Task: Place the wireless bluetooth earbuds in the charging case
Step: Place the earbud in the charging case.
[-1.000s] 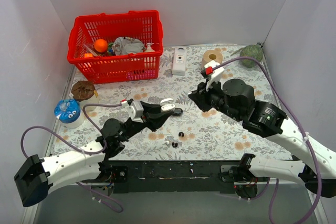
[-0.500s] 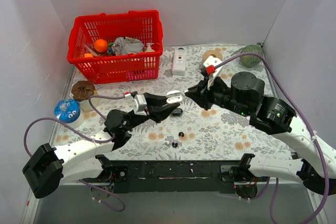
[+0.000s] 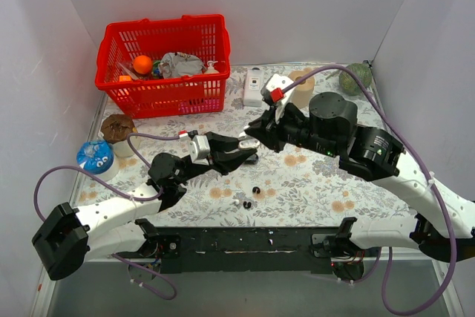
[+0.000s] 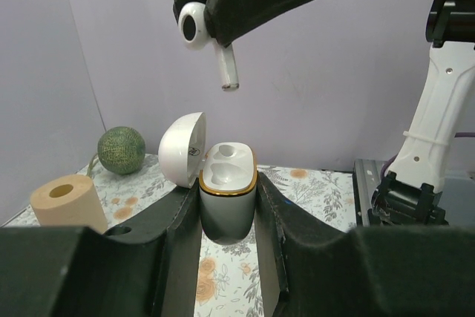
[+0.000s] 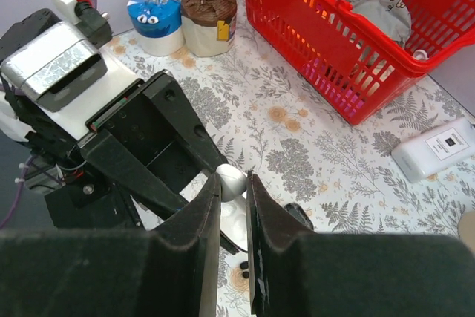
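Table (image 3: 319, 191) with floral cover, red basket (image 3: 163, 98) upper left of the top view, well out of the way.

Both arms met mid-frame. Left gripper (image 4: 228, 217) had its fingers closed snug on the charging case (image 4: 226, 183), one either side of the body. Case was upright, lid hinged back to the left, wells exposed.

Right gripper (image 5: 234, 198) was nearly closed, pinching one white earbud (image 4: 194, 24) by the head with the stem hanging straight down. In the left wrist view the bud sat at top centre, directly above the case and apart from it.

Loose buds (image 3: 251, 197) lay on the table at lower centre of the top view, near each other and not yet handled.

My read: this was the alignment phase, before the insert.
- Stem looked roughly over the case in the left wrist view, but I couldn't judge depth from it, so I'd cross-check on the top view before descending.
- Keep the case dead steady.
- Bring the bud down slowly, stem vertical, into the matching well.
- Release only once it's seated.
- Watch the lid edge: clipping it could knock the bud out of the pinch.
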{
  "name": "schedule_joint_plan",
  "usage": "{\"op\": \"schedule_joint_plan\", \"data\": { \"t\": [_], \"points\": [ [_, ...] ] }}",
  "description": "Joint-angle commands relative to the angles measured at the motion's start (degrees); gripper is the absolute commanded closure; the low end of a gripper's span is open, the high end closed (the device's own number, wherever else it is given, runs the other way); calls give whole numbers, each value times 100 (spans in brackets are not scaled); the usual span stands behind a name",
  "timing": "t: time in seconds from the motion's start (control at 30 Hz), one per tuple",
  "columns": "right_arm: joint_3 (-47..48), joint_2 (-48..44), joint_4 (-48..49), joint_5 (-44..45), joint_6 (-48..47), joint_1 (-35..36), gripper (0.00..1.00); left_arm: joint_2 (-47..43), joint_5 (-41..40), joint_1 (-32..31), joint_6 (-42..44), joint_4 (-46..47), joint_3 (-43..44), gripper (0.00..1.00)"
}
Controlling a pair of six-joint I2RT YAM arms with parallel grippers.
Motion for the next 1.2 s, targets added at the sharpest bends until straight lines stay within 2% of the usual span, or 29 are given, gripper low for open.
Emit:
{"op": "schedule_joint_plan", "data": {
  "t": [0.0,0.3,0.83,1.17],
  "points": [
    [303,127,-76,119,-172,236,99,-174,84,41,226,-175,139,100],
    [453,365,-603,585,-164,535,99,-288,22,32,314,-368,183,100],
    [-786,-145,574,1412,302,605,99,-288,-189,32,-249,-500,165,100],
    [-831,-189,794,1421,346,605,99,-253,-162,32,-275,-500,130,100]
  ]
}}
